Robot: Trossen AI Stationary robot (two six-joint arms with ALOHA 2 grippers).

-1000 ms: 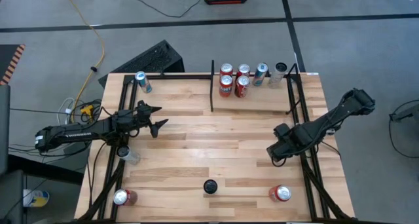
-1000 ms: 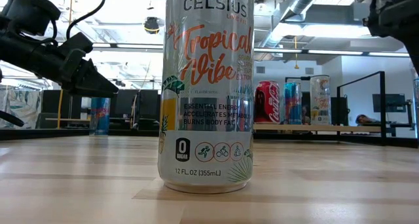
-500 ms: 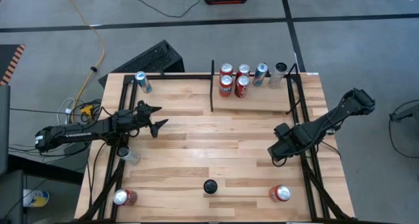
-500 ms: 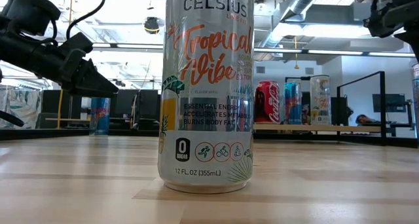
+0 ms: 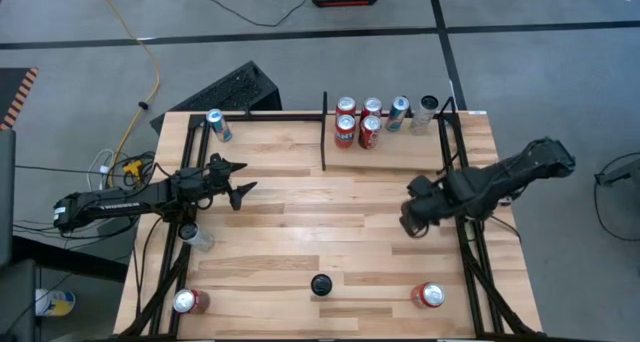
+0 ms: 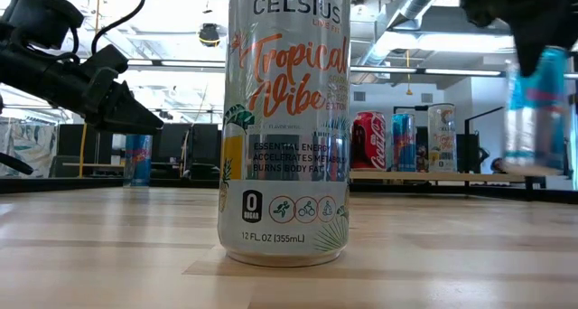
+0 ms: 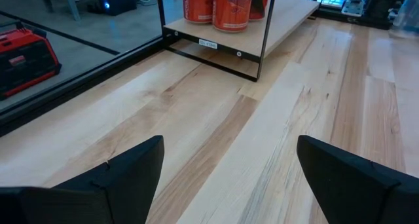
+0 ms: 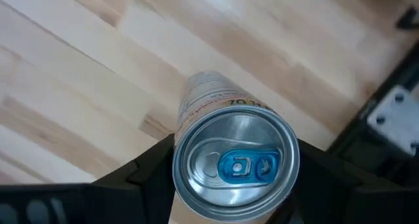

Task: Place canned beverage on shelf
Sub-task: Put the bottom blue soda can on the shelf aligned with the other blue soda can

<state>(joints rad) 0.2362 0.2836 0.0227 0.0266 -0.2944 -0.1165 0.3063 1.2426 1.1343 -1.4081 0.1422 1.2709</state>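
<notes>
Silver-blue can (image 8: 234,164) clamped in right gripper (image 8: 229,178), lifted off table (image 5: 330,212); left gripper (image 7: 226,178) wide open, empty

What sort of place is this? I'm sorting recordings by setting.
Probably a robotics lab or workshop: exposed ceiling ducts, a bare concrete floor with loose cables, and a butcher-block table.

Overhead camera looks straight down; low camera sits close behind a Celsius can (image 6: 284,128), facing the shelf (image 6: 433,175).
</notes>
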